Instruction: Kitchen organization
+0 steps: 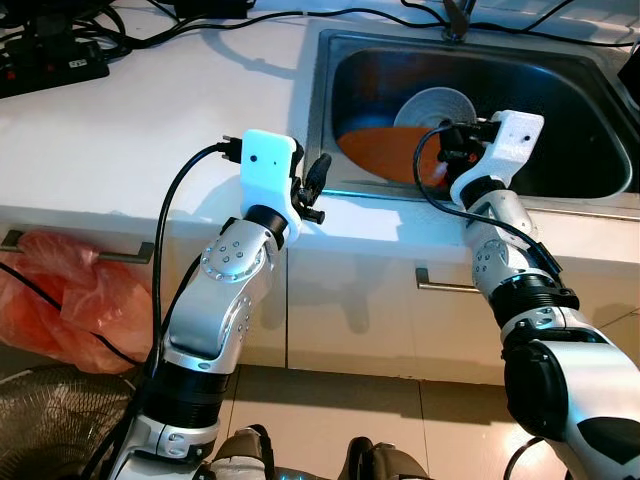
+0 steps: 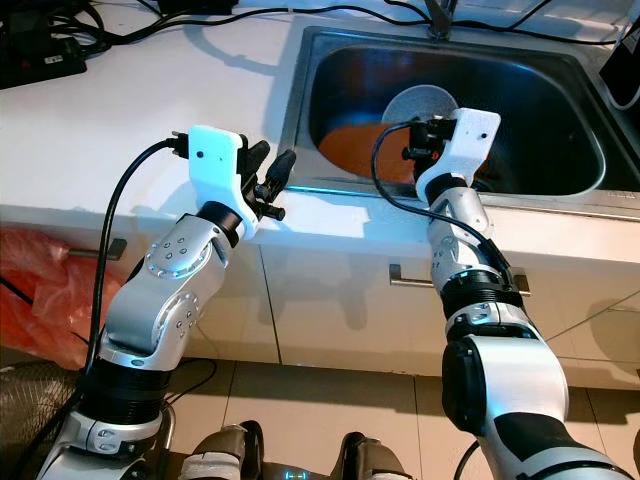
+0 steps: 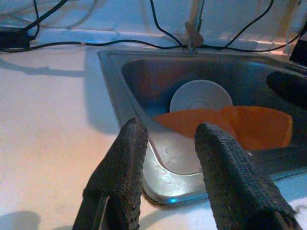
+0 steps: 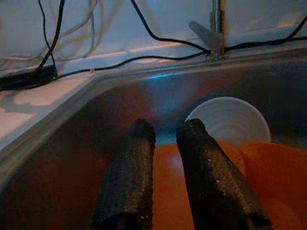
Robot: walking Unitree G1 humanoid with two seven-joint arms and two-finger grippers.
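While the robot is standing at the counter, things are lying like this, left to right.

Far left: a black power strip point(image 1: 50, 68) is sitting on the white countertop point(image 1: 150, 130), with black cables point(image 1: 200, 25) trailing along the back edge; any lettering on it is too small to read.
Below the counter: an orange plastic bag point(image 1: 55, 295) is hanging beside a cabinet handle point(image 1: 85, 248), and a fan grille point(image 1: 45, 420) is standing at the floor corner.
Open room: the countertop between the power strip and the sink is lying bare, giving the left arm free space.
Left gripper point(image 1: 312, 192): it is hovering at the counter's front edge, just beside the sink's left rim, its fingers point(image 3: 122, 167) spread moderately wide and holding nothing.
Sink point(image 1: 330, 90): its steel rim is running just ahead of the left fingertips; the faucet base point(image 3: 193, 33) is rising at the back wall.
Task things: a white plate point(image 1: 432, 105) is leaning inside the basin, touching an orange basin point(image 3: 259, 127) that is lying in front of it.
Right gripper point(image 4: 165, 139): it is pointing level over the sink above the orange basin, fingers point(image 4: 132, 172) narrowly apart and gripping nothing.
Writing: no readable labels are showing.
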